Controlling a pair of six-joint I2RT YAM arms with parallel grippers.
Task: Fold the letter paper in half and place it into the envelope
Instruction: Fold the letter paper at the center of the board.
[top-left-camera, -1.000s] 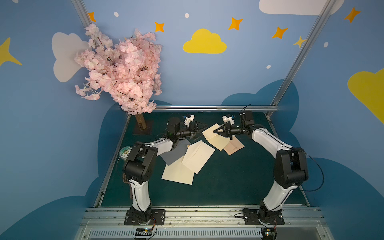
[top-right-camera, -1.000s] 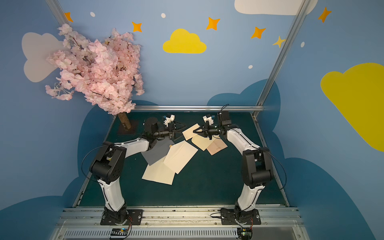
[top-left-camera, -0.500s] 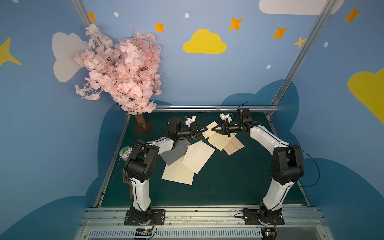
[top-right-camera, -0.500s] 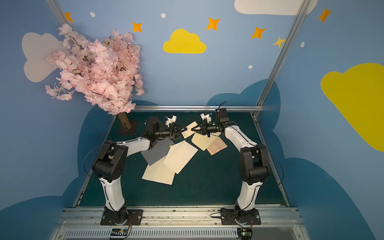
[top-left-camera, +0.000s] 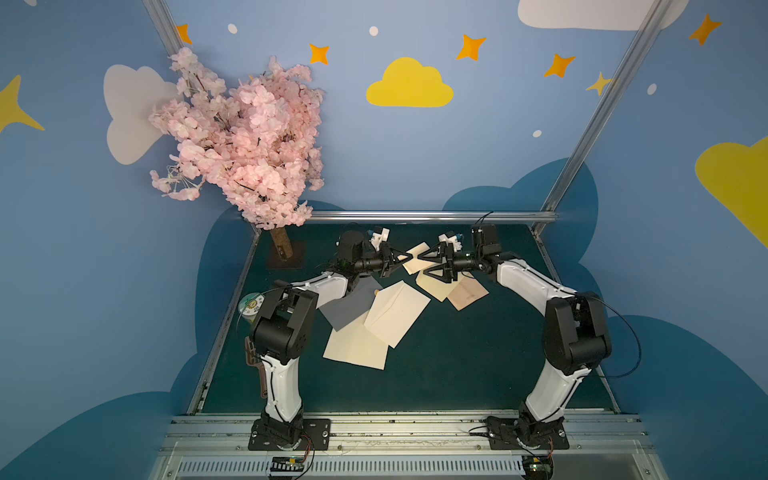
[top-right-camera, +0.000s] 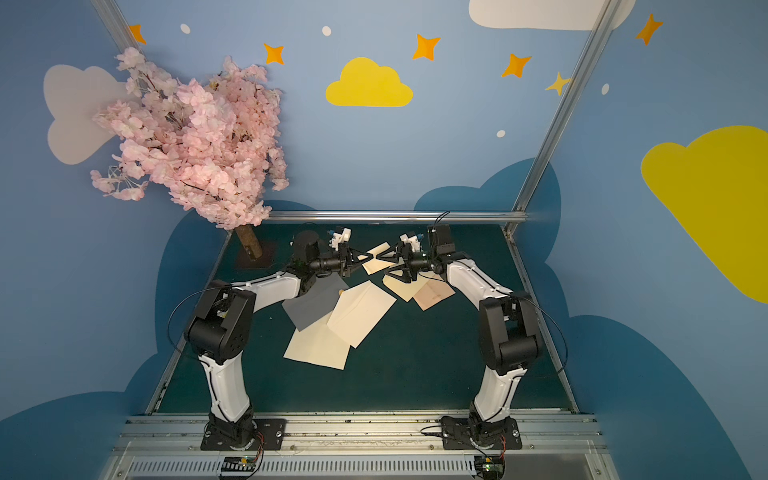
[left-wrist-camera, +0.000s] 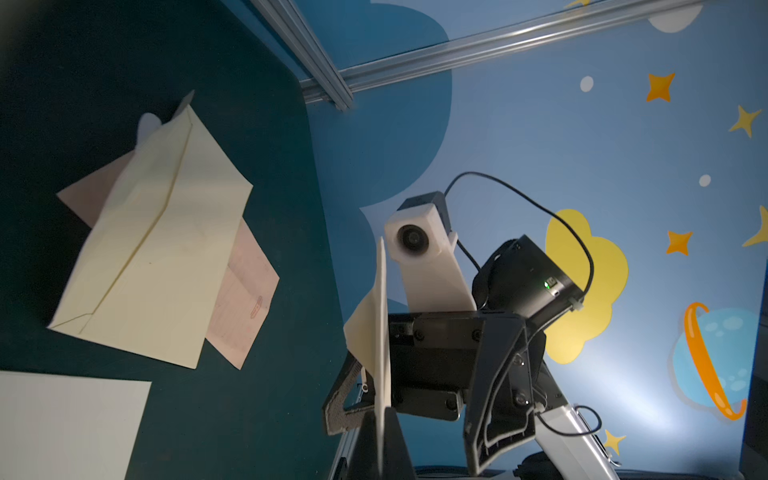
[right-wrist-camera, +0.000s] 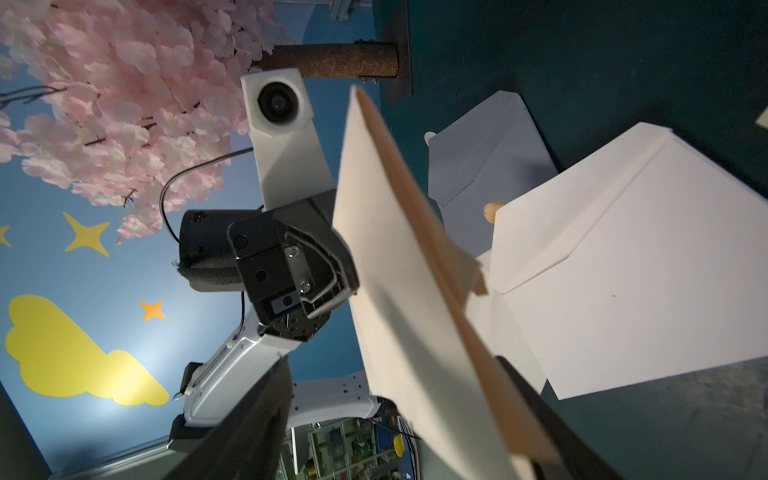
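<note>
letter paper (top-left-camera: 417, 251) folded, held clear of the worktop (top-left-camera: 457, 353) | left gripper (top-left-camera: 404, 258) clamped on its edge | right gripper (top-left-camera: 420, 265) spread, paper flanked by its jaws

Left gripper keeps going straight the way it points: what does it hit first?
The right gripper, facing it head-on. The left gripper is shut on the folded paper, and the right's open jaws straddle that sheet, so contact looks near-immediate; exact gap unclear.
</note>
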